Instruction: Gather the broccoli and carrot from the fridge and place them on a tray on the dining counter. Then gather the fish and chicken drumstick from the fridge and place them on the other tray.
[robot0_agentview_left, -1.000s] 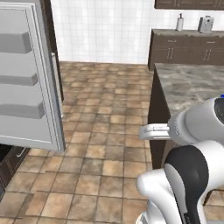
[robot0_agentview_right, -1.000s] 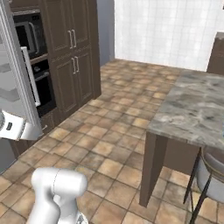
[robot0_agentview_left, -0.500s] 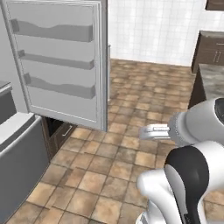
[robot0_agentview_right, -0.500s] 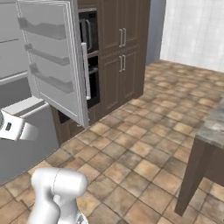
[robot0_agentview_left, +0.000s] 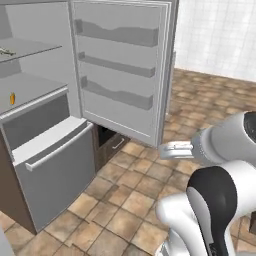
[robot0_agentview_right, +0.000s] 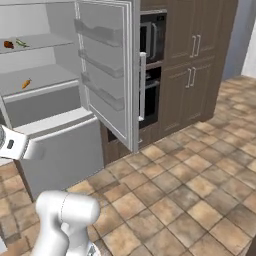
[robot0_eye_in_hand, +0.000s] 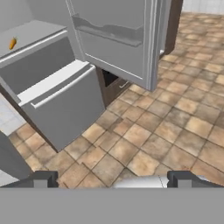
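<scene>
Hand view: jaws spread, seemingly tilted floorward.

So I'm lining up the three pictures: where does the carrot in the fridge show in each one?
Left base view: the carrot lies at the far left, on the lower fridge shelf.
Right base view: upper left, on that shelf.
Hand view: top left corner, same shelf.
Shared landmark: the open fridge door, to the carrot's right in all three.
</scene>
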